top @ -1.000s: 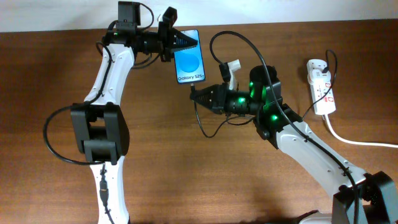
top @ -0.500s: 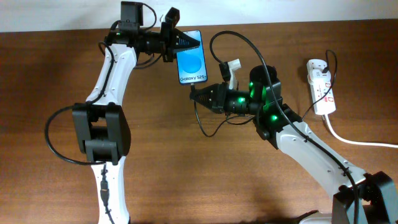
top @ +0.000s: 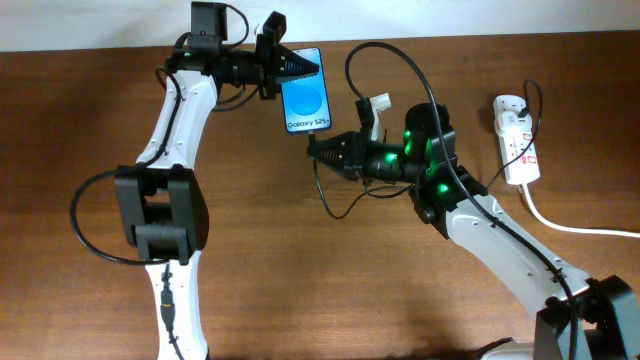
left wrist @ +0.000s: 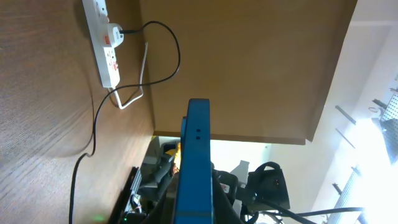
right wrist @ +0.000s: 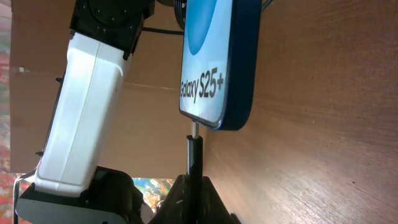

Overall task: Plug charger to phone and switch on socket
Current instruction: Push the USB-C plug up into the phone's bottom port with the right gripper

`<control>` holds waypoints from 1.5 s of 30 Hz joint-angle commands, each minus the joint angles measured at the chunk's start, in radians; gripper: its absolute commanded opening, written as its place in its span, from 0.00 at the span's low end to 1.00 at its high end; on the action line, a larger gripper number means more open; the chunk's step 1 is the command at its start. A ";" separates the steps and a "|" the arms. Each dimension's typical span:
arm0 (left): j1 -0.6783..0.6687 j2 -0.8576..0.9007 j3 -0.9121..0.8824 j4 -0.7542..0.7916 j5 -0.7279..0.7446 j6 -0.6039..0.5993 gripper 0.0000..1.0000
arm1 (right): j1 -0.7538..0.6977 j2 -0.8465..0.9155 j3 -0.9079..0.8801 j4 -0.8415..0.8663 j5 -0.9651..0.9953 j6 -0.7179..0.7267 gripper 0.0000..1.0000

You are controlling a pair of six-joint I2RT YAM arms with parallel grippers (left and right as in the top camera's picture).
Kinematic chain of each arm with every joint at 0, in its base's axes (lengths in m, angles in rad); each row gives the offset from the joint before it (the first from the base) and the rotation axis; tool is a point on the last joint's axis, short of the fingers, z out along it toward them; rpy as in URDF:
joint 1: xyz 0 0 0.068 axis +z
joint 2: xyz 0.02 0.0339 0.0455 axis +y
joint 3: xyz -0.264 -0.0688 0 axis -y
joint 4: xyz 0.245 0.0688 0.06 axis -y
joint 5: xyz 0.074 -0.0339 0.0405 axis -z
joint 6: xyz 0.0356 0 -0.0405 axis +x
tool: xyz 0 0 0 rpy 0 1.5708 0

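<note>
My left gripper is shut on the phone and holds it above the table at the back, blue screen up. In the left wrist view the phone shows edge-on between my fingers. My right gripper is shut on the charger plug, which points at the phone's bottom edge; its metal tip touches that edge. The black cable loops back over the arm. The socket lies at the right with a plug in it.
A thick white cord runs from the socket off the right edge. A small white object sits behind the right gripper. The socket and black cable also show in the left wrist view.
The phone stayed still in the left gripper. The right gripper barely moved and stayed shut on the plug.
</note>
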 commanded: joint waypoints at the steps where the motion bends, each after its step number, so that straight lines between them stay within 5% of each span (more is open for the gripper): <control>1: -0.006 -0.011 0.006 0.002 0.040 -0.014 0.00 | -0.009 0.005 0.003 0.007 0.005 -0.002 0.04; 45: -0.010 -0.011 0.006 0.029 0.011 -0.014 0.00 | -0.008 0.005 0.003 -0.032 -0.074 -0.060 0.04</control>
